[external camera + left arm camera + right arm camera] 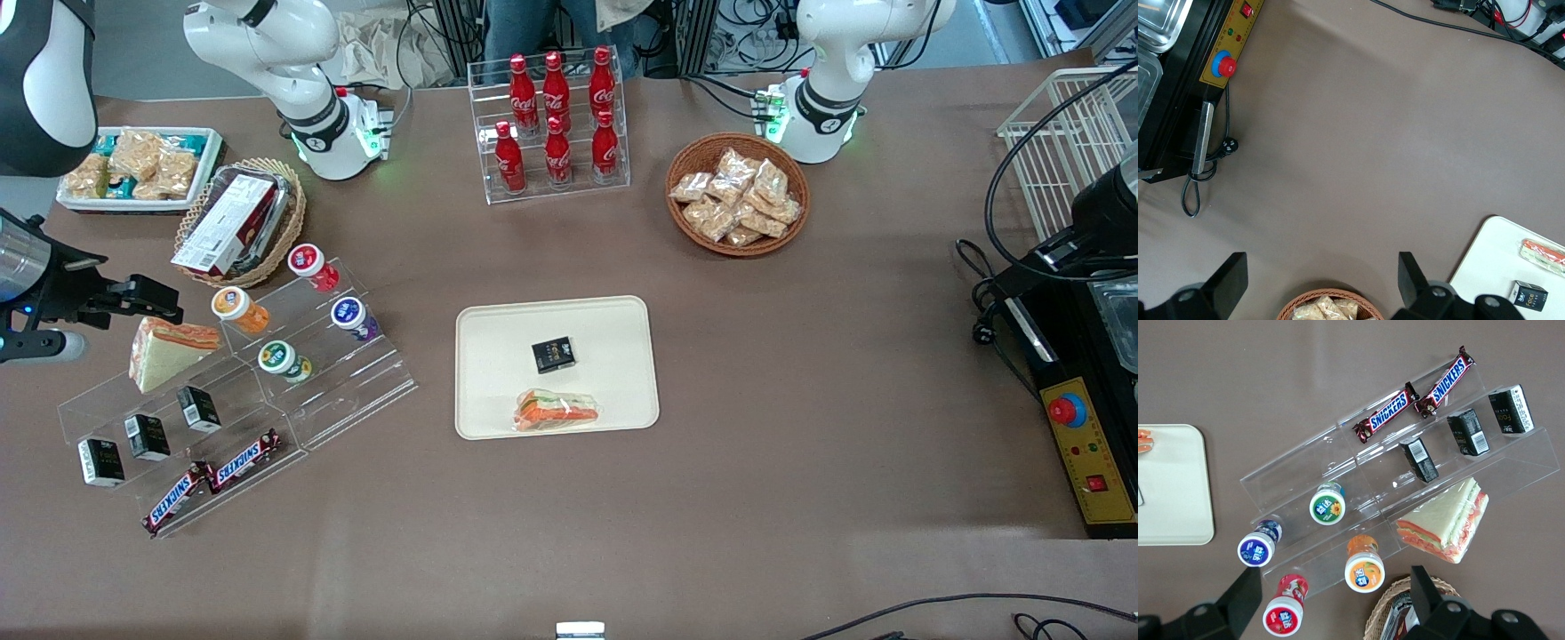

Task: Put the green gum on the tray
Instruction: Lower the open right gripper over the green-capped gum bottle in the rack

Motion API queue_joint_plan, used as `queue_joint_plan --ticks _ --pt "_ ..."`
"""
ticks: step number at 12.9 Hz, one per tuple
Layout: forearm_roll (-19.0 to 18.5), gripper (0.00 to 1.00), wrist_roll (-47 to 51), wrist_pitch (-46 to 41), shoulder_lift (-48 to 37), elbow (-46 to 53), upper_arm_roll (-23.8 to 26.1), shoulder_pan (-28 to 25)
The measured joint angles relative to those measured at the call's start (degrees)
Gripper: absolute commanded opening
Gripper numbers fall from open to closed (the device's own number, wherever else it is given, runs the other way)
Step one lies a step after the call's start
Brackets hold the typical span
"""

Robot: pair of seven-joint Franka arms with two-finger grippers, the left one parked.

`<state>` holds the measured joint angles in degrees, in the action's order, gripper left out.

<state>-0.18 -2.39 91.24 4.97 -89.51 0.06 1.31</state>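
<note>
My gripper (pixel 1331 600) hangs wide apart above the clear stepped rack (pixel 356 373), holding nothing. The green gum (pixel 283 360) sits on that rack; the tray (pixel 498 329) carries a sandwich (pixel 556 411) and a black box (pixel 553 354).

Reading the table as a clock face from the front camera (12 o'clock farthest from it), a clear rack of red cola bottles (pixel 556 124) stands at 12. A round wicker basket (pixel 796 182) of snack packets sits at about 1, and a black control box (pixel 1089 444) with a red button at 3. Near the middle lies a small black box (pixel 553 354), with a wrapped sandwich (pixel 556 411) at its 6 o'clock. At 9 a clear stepped stand (pixel 356 396) carries orange (pixel 238 308), red (pixel 311 264) and purple (pixel 354 317) bottles, a triangular sandwich (pixel 164 351), three black cartons (pixel 148 436) and two Snickers bars (pixel 213 480). An oval basket (pixel 293 209) and a white bin (pixel 212 151) lie at 10.
</note>
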Motion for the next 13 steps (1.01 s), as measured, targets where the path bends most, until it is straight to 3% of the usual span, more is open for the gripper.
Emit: queue_joint_plan --ticks 5,13 --pt "0.00 0.99 -1.83 4.98 -0.19 -2.30 0.09 -0.01" --pt "0.00 0.99 -9.15 20.94 -2.09 -18.05 0.47 -0.10"
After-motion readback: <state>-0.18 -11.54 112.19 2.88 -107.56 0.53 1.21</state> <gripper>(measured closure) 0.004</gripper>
